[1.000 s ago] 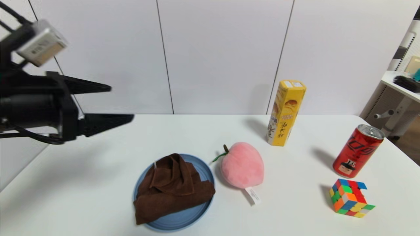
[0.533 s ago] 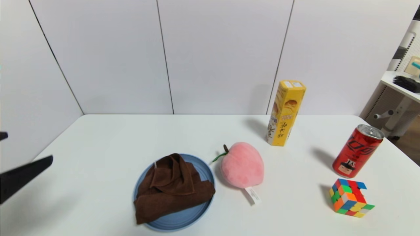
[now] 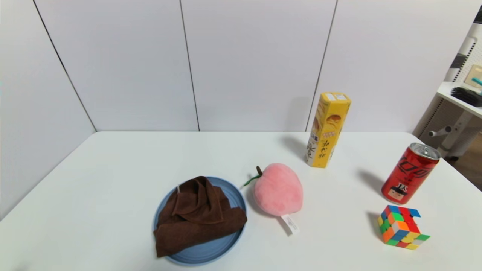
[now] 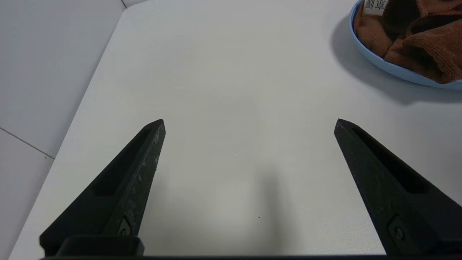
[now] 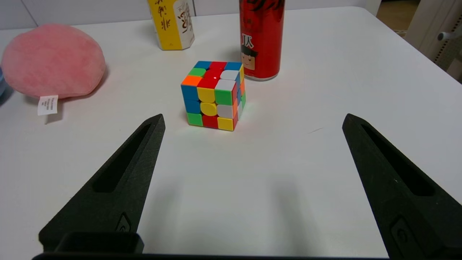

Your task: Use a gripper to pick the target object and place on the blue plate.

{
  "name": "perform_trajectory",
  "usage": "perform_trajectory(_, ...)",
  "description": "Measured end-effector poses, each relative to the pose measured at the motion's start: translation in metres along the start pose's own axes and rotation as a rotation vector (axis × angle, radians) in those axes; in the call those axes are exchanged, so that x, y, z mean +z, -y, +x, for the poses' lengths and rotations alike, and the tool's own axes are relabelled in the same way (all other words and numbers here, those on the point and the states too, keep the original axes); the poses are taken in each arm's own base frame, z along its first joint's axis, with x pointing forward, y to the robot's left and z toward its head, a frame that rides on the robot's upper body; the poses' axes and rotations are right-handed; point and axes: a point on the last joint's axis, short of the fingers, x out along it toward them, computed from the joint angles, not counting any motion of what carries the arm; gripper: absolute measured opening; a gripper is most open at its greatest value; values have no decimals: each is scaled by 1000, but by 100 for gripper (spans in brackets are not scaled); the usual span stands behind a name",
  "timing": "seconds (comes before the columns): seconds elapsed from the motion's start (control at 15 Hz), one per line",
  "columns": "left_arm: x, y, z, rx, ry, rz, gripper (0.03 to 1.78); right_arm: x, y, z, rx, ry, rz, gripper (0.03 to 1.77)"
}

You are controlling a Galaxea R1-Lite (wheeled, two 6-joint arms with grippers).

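- Your left gripper (image 4: 249, 122) hangs low over bare counter (image 4: 231, 72), its two black fingers spread wide and holding nothing.
- Your right gripper (image 5: 252, 119) is just as wide and just as empty, over the counter on the other side, facing a colour cube (image 5: 213, 95) with a red can (image 5: 261, 38) and a yellow box (image 5: 171, 23) beyond it.
- Neither gripper shows in the head view, so both sit back near the counter's close edge.
- The brown towel (image 3: 197, 216) lies toward the robot's right of your left gripper, which is the nearer of the two; a pink plush peach (image 3: 278, 190) sits between the towel and your right gripper.
- The towel is already on the blue plate (image 3: 211, 254), so I judge the placing done and no further reach needed.
- It looks soft and crumpled, folded into ridges, with one corner draped over the plate's near-left rim.
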Motion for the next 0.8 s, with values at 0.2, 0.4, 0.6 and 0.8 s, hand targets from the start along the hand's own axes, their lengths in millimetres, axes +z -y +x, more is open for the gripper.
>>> perform_trajectory(0.2, -22, 5, -10, -19, 44, -60, 169, 0, 0, 0, 0, 0, 0, 170)
perform_trajectory(0.4, -29, 7, -15, -18, 81, -129, 169, 0, 0, 0, 0, 0, 0, 170)
perform_trajectory(0.6, -30, 7, -16, -6, 104, -161, 169, 0, 0, 0, 0, 0, 0, 170)
perform_trajectory(0.8, -30, 7, -17, 14, 107, -192, 169, 0, 0, 0, 0, 0, 0, 170)
